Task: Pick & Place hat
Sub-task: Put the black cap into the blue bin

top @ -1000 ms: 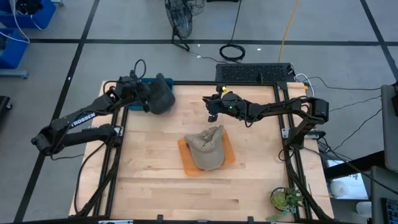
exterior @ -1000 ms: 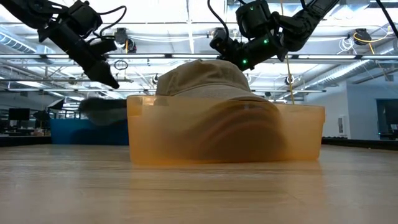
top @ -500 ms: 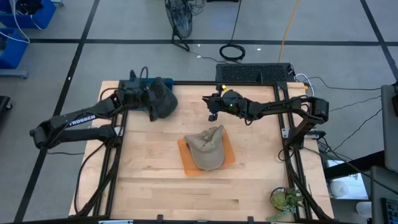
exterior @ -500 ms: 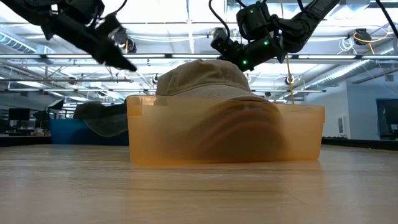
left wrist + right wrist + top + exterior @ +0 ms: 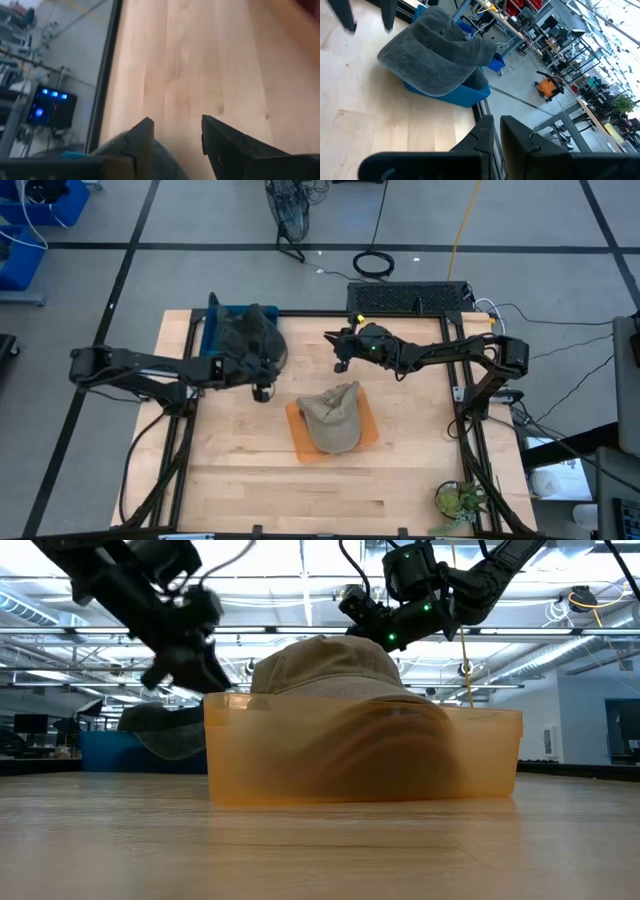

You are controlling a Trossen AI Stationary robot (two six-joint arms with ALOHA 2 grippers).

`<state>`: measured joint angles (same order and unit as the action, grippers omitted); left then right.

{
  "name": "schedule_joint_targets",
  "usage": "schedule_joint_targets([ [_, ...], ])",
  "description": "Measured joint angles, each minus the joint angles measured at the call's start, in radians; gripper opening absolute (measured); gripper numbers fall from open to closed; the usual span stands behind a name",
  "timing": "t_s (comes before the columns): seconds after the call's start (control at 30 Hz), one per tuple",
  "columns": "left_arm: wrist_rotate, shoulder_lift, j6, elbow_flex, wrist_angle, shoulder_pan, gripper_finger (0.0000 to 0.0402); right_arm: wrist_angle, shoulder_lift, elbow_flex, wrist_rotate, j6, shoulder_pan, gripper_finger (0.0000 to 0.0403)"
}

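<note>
A tan hat (image 5: 330,418) (image 5: 325,665) lies crown up in an orange tray (image 5: 298,442) (image 5: 360,755) at the table's middle. A dark grey hat (image 5: 252,340) (image 5: 432,52) rests on a blue bin (image 5: 213,318) (image 5: 452,95) at the far left corner, its brim overhanging the bin's edge. My left gripper (image 5: 262,391) (image 5: 175,122) is open and holds nothing; it hangs over bare wood just near of the grey hat, left of the tray. My right gripper (image 5: 338,363) (image 5: 496,119) is shut on nothing, raised beyond the tray's far side, facing the grey hat.
Bare wood (image 5: 300,490) spreads across the near half of the table. A potted plant (image 5: 458,500) stands at the near right corner. A black keyboard-like unit (image 5: 410,295) sits beyond the far edge. Metal frame rails (image 5: 470,450) run along both sides.
The grey hat has settled onto the blue bin and lies still there. My left gripper has left it, swinging toward the near edge and the tray and coming lower over the wood. My right gripper has kept its place.
</note>
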<state>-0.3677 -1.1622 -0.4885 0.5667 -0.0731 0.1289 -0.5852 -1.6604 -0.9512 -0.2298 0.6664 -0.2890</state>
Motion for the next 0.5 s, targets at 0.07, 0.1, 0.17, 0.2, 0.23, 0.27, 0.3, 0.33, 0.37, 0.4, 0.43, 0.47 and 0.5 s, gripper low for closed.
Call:
schedule_joint_targets([
  [0.07, -0.028, -0.047, 0.008, 0.0, 0.013, -0.01, 0.0182, -0.008, 0.0, 0.0, 0.0, 0.002, 0.0, 0.002],
  [0.1, -0.037, -0.07, 0.021, 0.0, 0.031, -0.015, 0.019, -0.013, 0.0, 0.0, 0.0, 0.002, 0.0, 0.002],
  [0.17, -0.049, -0.112, 0.051, 0.0, 0.068, -0.023, 0.0211, -0.019, 0.0, 0.0, 0.0, 0.004, 0.0, 0.002],
  [0.2, -0.054, -0.132, 0.063, 0.0, 0.09, -0.027, 0.0223, -0.02, 0.0, 0.0, 0.0, 0.004, 0.0, 0.002],
  [0.23, -0.058, -0.154, 0.073, 0.0, 0.115, -0.029, 0.0236, -0.02, 0.0, 0.0, 0.0, 0.004, 0.0, 0.002],
  [0.27, -0.064, -0.173, 0.076, 0.0, 0.127, -0.032, 0.0249, -0.02, 0.0, 0.0, 0.0, 0.003, 0.0, 0.002],
  [0.3, -0.076, -0.192, 0.076, 0.0, 0.134, -0.034, 0.0263, -0.018, 0.0, 0.0, 0.0, 0.002, 0.0, 0.002],
  [0.33, -0.091, -0.212, 0.076, 0.0, 0.139, -0.036, 0.0277, -0.014, 0.0, 0.0, 0.0, 0.001, 0.0, 0.002],
  [0.37, -0.109, -0.231, 0.076, 0.0, 0.137, -0.039, 0.0291, -0.009, 0.0, 0.0, 0.0, 0.001, 0.0, 0.002],
  [0.4, -0.13, -0.249, 0.075, 0.0, 0.13, -0.04, 0.0305, -0.004, 0.0, 0.0, 0.0, -0.003, 0.0, 0.002],
  [0.43, -0.154, -0.266, 0.075, 0.0, 0.124, -0.04, 0.0318, -0.001, 0.0, 0.0, 0.001, -0.011, 0.001, 0.002],
  [0.47, -0.185, -0.284, 0.072, 0.0, 0.123, -0.04, 0.033, -0.001, 0.0, 0.0, 0.003, -0.023, 0.002, 0.002],
  [0.5, -0.221, -0.301, 0.062, 0.0, 0.124, -0.039, 0.034, 0.0, 0.0, 0.0, 0.007, -0.035, 0.002, 0.002],
])
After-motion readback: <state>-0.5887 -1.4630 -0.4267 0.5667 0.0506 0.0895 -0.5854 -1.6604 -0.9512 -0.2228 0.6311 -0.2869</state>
